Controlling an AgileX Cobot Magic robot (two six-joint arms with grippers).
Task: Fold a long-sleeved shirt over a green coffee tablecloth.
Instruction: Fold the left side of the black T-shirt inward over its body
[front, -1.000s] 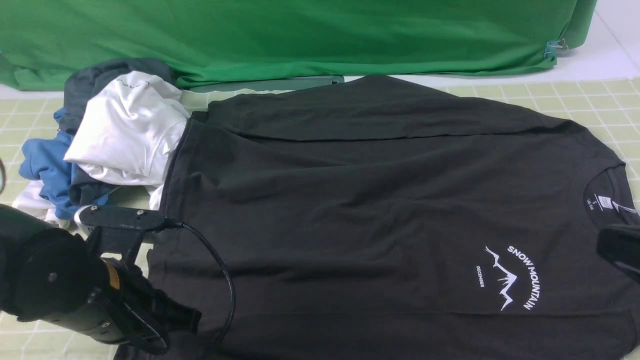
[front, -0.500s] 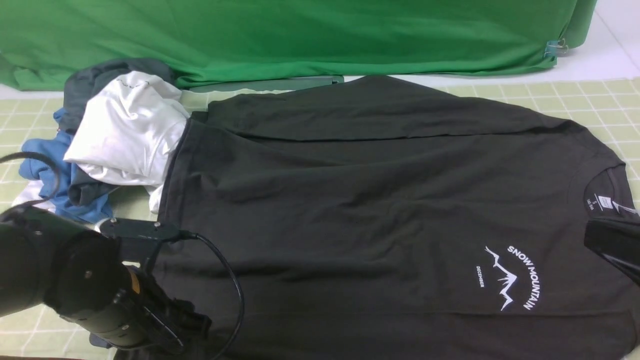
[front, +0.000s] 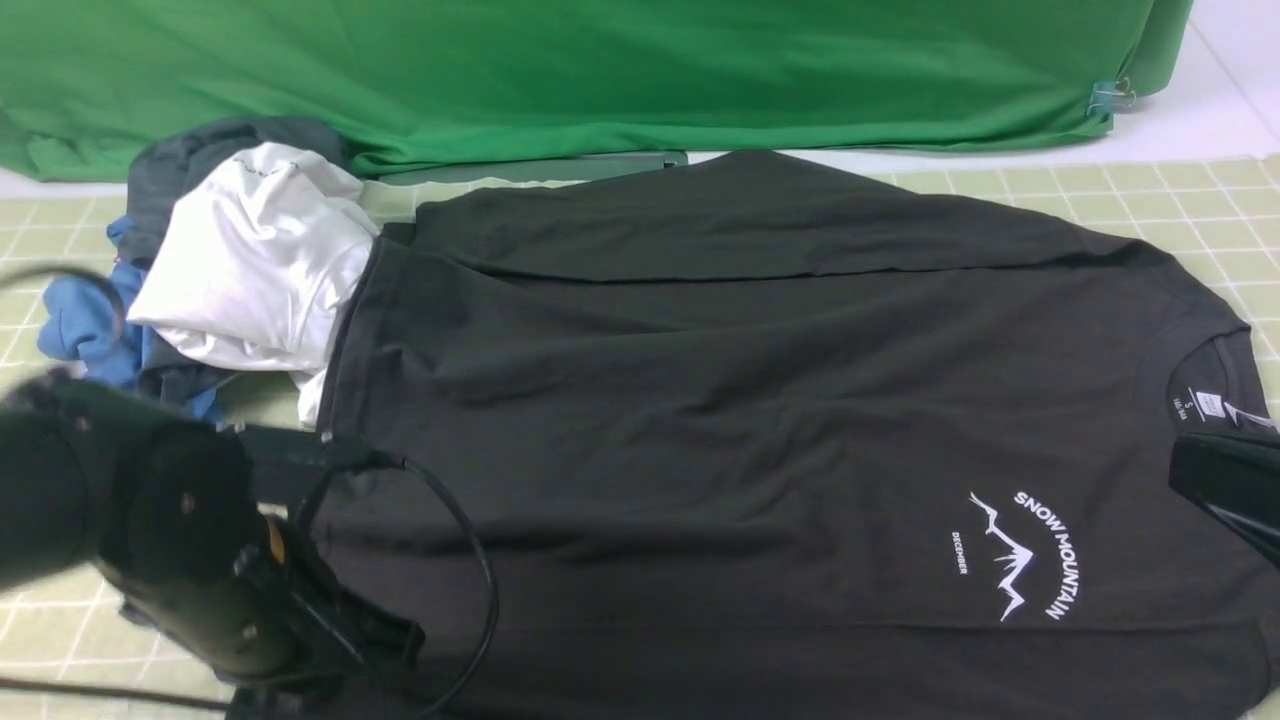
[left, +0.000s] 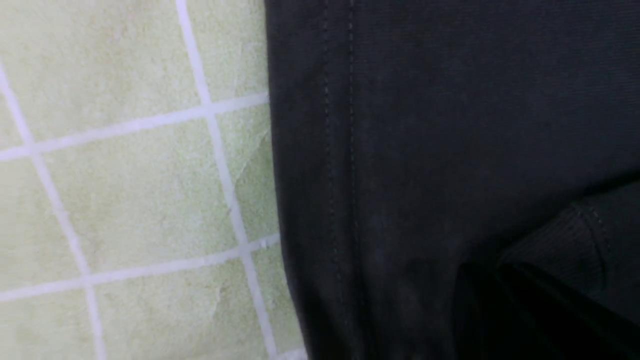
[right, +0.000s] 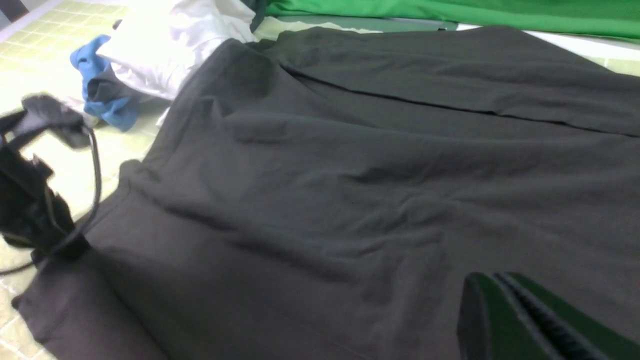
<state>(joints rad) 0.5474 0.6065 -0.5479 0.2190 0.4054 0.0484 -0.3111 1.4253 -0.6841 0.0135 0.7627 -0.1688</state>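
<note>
black shirt (front: 720, 400) is spread flat on the gridded tablecloth (front: 1150, 200), beneath both claws. the left claw (front: 395, 640) is shut narrow at the sleeve cuff; whether fabric is pinched cannot be told. the right claw (front: 1225, 490) is closed on nothing over the chest, the collar just beyond it.

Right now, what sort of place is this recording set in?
Probably a staged lab tabletop for garment folding: a green backdrop clipped up behind, a grid tablecloth, and spare clothes piled beside the shirt.
</note>
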